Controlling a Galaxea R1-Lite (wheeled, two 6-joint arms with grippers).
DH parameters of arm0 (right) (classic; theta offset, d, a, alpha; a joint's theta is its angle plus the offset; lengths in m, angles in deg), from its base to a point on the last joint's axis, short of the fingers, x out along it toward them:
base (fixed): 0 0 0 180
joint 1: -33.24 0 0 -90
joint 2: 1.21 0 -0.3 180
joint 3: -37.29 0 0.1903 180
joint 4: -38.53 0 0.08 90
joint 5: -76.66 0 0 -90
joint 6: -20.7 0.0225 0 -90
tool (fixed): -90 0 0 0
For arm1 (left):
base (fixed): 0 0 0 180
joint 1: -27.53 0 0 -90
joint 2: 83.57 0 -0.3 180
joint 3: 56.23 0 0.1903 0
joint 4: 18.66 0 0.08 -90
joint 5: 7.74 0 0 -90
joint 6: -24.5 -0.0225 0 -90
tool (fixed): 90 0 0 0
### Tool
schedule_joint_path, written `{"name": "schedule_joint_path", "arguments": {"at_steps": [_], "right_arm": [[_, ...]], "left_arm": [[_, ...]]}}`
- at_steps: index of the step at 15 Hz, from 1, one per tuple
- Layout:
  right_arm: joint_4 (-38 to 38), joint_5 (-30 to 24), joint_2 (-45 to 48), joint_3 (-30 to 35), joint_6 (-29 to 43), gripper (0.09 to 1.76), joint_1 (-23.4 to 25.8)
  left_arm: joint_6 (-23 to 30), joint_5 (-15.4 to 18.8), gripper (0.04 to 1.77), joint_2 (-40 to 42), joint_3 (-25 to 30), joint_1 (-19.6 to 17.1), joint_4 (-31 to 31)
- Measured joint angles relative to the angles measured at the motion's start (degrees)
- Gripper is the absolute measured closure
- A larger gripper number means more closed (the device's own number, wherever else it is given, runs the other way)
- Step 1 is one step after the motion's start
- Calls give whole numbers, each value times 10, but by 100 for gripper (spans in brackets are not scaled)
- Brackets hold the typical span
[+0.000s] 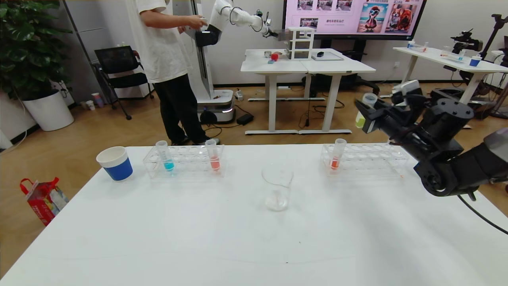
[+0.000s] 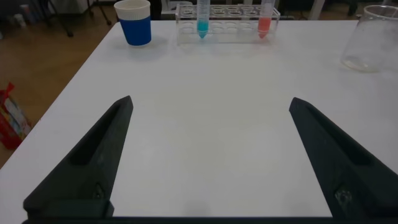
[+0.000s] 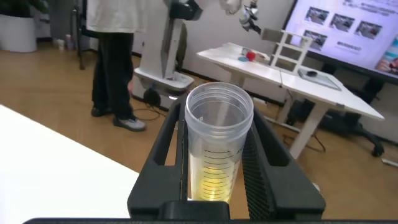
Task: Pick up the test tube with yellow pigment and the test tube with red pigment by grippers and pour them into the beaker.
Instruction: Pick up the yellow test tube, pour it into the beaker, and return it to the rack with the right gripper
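My right gripper [image 1: 366, 112] is shut on the test tube with yellow pigment [image 1: 360, 120] and holds it in the air, above the right rack [image 1: 369, 159]. In the right wrist view the tube [image 3: 219, 134] stands upright between the fingers [image 3: 273, 168] with yellow liquid at its bottom. The test tube with red pigment [image 1: 214, 159] stands in the left rack [image 1: 186, 161]; it also shows in the left wrist view [image 2: 265, 20]. The beaker [image 1: 277, 188] stands mid-table between the racks. My left gripper [image 2: 211, 102] is open and empty over the near table.
A tube with blue liquid [image 1: 166, 157] shares the left rack. A tube with orange-red liquid [image 1: 336, 157] stands in the right rack. A blue-and-white paper cup [image 1: 115, 163] sits at the far left. A person and another robot stand beyond the table.
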Motion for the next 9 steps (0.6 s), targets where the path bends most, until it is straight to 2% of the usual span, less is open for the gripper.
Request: {"name": "schedule_joint_path", "arguments": {"at_steps": [4,9], "right_arm": [[0,-39,1,-8,-93,134,-69],[6,-110,-2,-9,-197,134,-131]], "left_arm": [[0,0,6,0,0,0,0],[0,0,6,0,0,0,0]]}}
